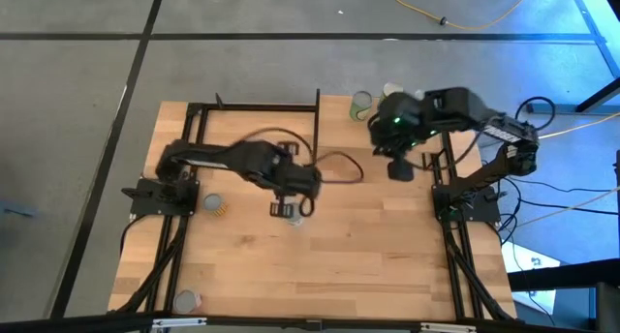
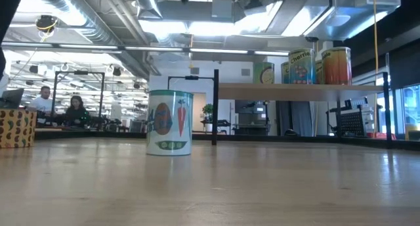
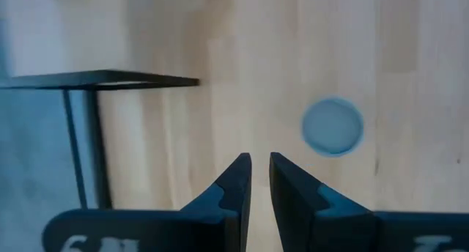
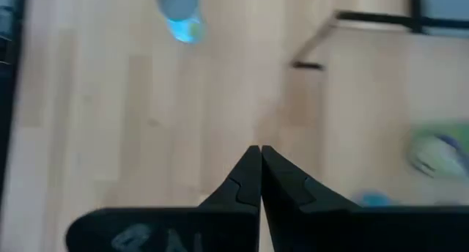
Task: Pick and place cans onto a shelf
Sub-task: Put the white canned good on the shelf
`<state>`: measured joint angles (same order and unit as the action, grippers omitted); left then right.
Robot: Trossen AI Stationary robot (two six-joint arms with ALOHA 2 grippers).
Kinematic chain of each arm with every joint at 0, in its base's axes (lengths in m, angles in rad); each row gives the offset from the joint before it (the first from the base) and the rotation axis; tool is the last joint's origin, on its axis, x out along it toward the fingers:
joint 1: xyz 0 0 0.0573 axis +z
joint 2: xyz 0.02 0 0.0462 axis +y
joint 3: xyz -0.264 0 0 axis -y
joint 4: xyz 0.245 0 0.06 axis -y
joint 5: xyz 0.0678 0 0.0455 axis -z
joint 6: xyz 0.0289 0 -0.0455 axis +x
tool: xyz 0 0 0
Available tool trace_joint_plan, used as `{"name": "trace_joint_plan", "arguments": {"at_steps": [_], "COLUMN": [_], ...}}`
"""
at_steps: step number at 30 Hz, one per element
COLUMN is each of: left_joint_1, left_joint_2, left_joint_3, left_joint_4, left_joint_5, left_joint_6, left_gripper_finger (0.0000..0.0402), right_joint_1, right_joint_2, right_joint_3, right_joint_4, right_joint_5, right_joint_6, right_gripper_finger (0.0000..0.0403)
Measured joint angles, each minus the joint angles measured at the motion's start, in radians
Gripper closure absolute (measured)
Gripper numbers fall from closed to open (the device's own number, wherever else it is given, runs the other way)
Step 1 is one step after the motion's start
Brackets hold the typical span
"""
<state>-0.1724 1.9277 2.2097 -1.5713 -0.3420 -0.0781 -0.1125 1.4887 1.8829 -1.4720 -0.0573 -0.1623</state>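
A can with a vegetable label [image 2: 169,123] stands upright on its base on the tabletop; its pale lid [image 3: 333,126] shows beside and below my left gripper [image 3: 260,158]. That gripper [image 1: 291,209] hangs above the table's middle, pointing steeply down, its fingers all but together with nothing between them. My right gripper [image 4: 255,151] is shut and empty, high over the table's far right [image 1: 399,166]. The shelf [image 2: 295,91] stands at the far right and bears at least four cans [image 2: 335,65], two of them seen from above [image 1: 360,103].
One more can [image 1: 213,205] stands near the left arm's base, another [image 1: 186,299] at the near left corner. A black metal frame [image 1: 257,106] runs along the far edge, left of the shelf. Bare wood lies in the near middle [image 1: 339,265].
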Motion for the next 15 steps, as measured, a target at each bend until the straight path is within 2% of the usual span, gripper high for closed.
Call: {"name": "trace_joint_plan", "arguments": {"at_steps": [5, 11, 15], "left_joint_1": [0.004, 0.004, 0.004], "left_joint_2": [-0.123, -0.25, -0.304], "left_joint_3": [-0.001, -0.001, -0.001], "left_joint_4": [-0.001, 0.0, 0.0], "left_joint_5": [-0.045, -0.068, -0.07], "left_joint_6": [-0.06, -0.118, -0.132], "left_gripper_finger": [0.0357, 0.0356, 0.0356], "right_joint_1": [0.039, 0.049, 0.049], "right_joint_2": [0.0, 0.003, 0.011], "right_joint_3": [-0.15, -0.296, -0.366], "right_joint_4": [0.225, 0.494, 0.654], "right_joint_5": [-0.124, -0.137, -0.137], "right_joint_6": [0.031, 0.084, 0.13], "right_gripper_finger": [0.0393, 0.0391, 0.0368]}}
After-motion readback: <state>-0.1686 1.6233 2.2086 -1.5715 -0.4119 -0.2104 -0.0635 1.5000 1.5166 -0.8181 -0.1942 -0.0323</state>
